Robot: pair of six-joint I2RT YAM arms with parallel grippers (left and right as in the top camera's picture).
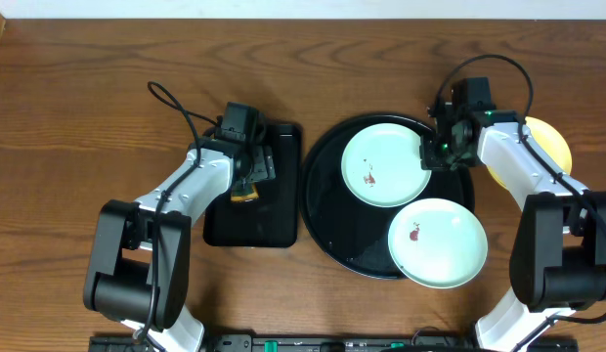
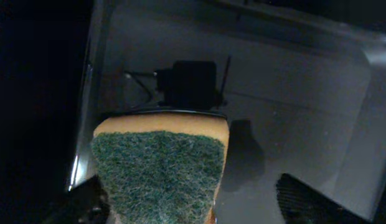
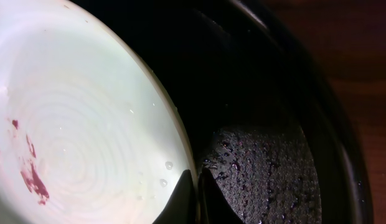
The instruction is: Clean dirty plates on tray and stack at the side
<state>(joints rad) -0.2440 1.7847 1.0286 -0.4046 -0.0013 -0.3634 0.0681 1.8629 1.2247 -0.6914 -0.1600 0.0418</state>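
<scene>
- Overhead view: a round black tray (image 1: pixel 323 210) sits right of centre on a brown wood tabletop (image 1: pixel 88 98).
- Two pale mint plates lie on it. The upper plate (image 1: pixel 385 164) is in the tray's top half. The lower plate (image 1: pixel 438 242) overhangs the tray's lower right rim. Each has a small reddish smear.
- A yellow plate (image 1: pixel 549 147) lies on the wood at the right edge, partly hidden by the right arm.
- The right gripper (image 1: pixel 442 149) is at the upper plate's right rim.
- Only the right wrist view shows its fingers (image 3: pixel 180 198). They are almost together astride that rim and pinch it, one over the plate's inside and one on the tray side. This view also shows water droplets on the tray floor.
- The left gripper (image 1: pixel 246 161) hangs over a smaller rectangular tray (image 1: pixel 283 230) at centre left, with a sliver of yellow showing beneath it.
- The left wrist view shows this is a sponge (image 2: pixel 159 174), green scouring face up. The jaws are spread wide. One finger is just beside the sponge's left edge and the other stands clear of its right edge, so nothing is clamped.
</scene>
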